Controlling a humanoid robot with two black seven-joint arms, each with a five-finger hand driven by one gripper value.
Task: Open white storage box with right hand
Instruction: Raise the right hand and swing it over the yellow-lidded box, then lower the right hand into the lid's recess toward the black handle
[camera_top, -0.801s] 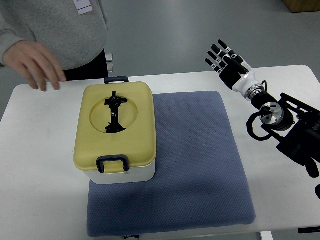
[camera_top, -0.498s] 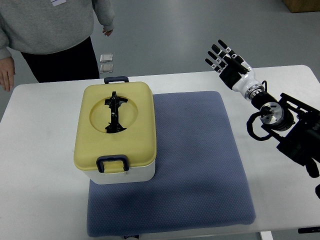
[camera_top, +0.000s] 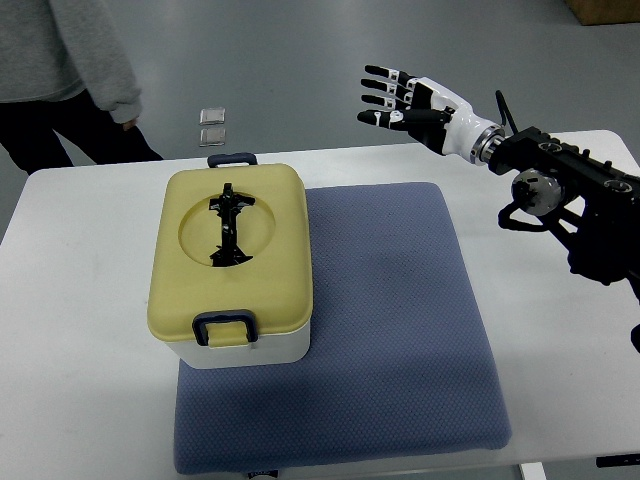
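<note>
The white storage box (camera_top: 262, 350) stands on the left part of a blue mat (camera_top: 390, 330). It has a yellow lid (camera_top: 232, 252) with a black folding handle (camera_top: 229, 226) in a round recess and dark blue latches at the near side (camera_top: 224, 327) and far side (camera_top: 232, 158). The lid is closed. My right hand (camera_top: 400, 100) is raised above the table's far edge, to the right of and beyond the box, with its fingers spread and holding nothing. My left arm is out of view.
The white table (camera_top: 80, 330) carries the mat. A person in a grey top (camera_top: 90, 50) stands at the far left, behind the table. My right arm (camera_top: 570, 200) lies over the table's right side. Two small packets (camera_top: 212, 125) lie on the floor beyond.
My right hand has swung left and turned toward the box, its fingers still spread. The person has drawn the hand back and stepped away from the table.
</note>
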